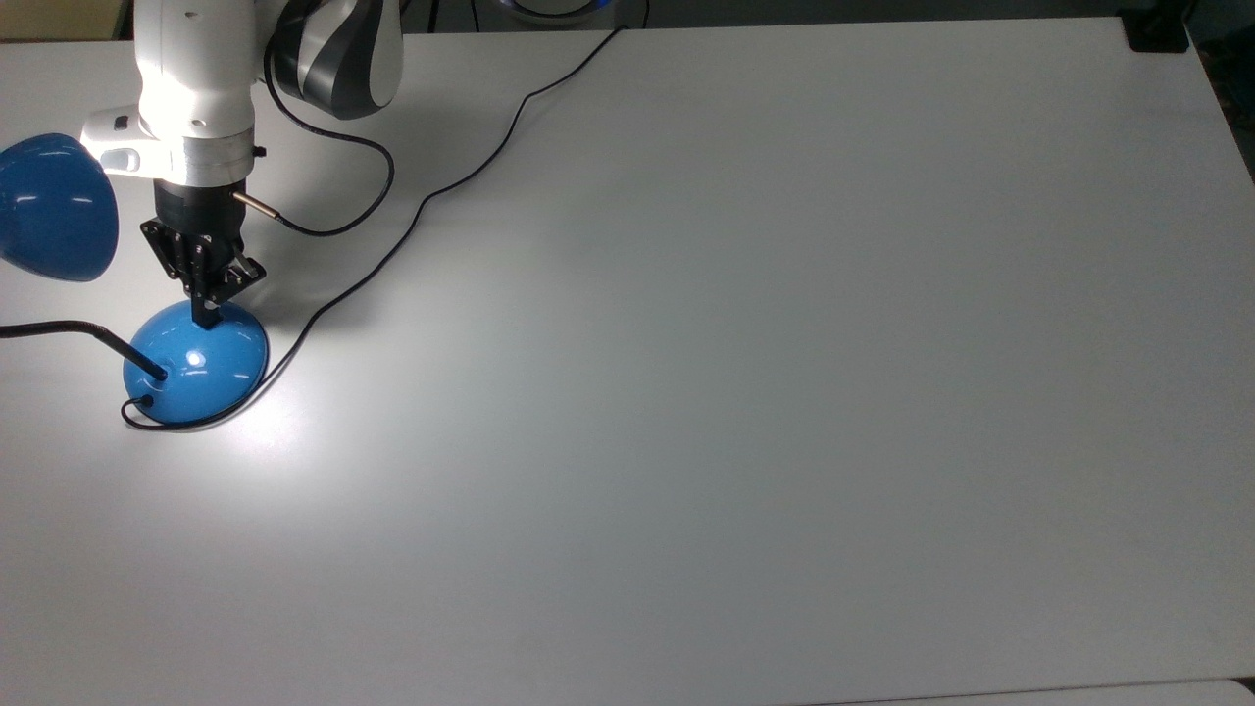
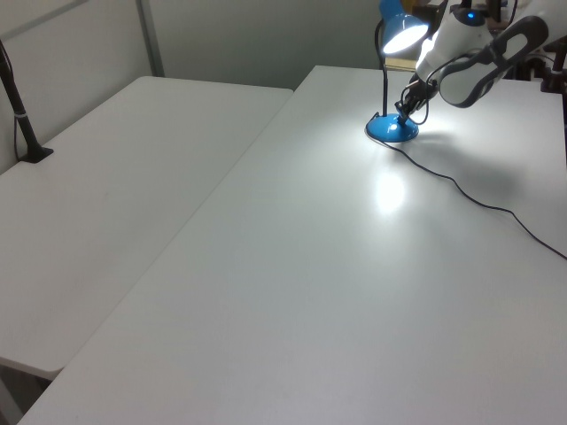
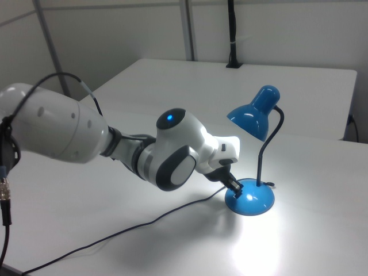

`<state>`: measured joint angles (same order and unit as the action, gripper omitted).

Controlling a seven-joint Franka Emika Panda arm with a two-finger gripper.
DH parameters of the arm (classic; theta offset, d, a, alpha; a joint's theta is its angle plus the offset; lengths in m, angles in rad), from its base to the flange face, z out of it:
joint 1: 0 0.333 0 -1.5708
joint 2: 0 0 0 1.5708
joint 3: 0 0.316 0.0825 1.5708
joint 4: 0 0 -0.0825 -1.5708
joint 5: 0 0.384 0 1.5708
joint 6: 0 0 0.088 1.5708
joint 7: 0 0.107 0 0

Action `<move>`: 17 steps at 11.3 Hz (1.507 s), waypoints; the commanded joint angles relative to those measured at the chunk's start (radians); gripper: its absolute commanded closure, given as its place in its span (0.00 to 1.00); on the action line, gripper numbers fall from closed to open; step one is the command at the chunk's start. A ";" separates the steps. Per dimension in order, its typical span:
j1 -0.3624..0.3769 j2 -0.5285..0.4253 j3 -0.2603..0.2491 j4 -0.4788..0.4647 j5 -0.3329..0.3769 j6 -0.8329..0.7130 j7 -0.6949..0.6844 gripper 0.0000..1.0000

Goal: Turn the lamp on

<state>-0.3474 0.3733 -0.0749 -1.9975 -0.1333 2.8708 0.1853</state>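
Note:
The blue lamp stands at the top view's left, its dome base [image 1: 201,368] on the white table [image 1: 735,343] and its shade [image 1: 49,211] off to the left on a thin black neck [image 1: 59,328]. The lamp is lit: the shade [image 2: 403,34] glows and a bright patch lies on the table beside the base [image 2: 392,131]. My gripper [image 1: 207,316] is shut, its tip resting on the far side of the base and covering the switch. In the right view the gripper [image 3: 236,187] touches the base [image 3: 253,201] under the shade [image 3: 253,118]. The black cord [image 1: 422,201] runs off to the table's far edge.
The arm's own thin cable [image 1: 333,221] loops just right of the gripper. A black clamp [image 1: 1157,34] sits at the top view's far right corner. A second white table [image 2: 106,177] with a black post [image 2: 22,124] adjoins on the left view's left.

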 commanded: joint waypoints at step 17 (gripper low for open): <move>0.512 -0.378 0.015 0.315 0.007 -1.173 -0.158 1.00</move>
<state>0.1545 0.0529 -0.0471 -1.6674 -0.1327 1.7285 0.0731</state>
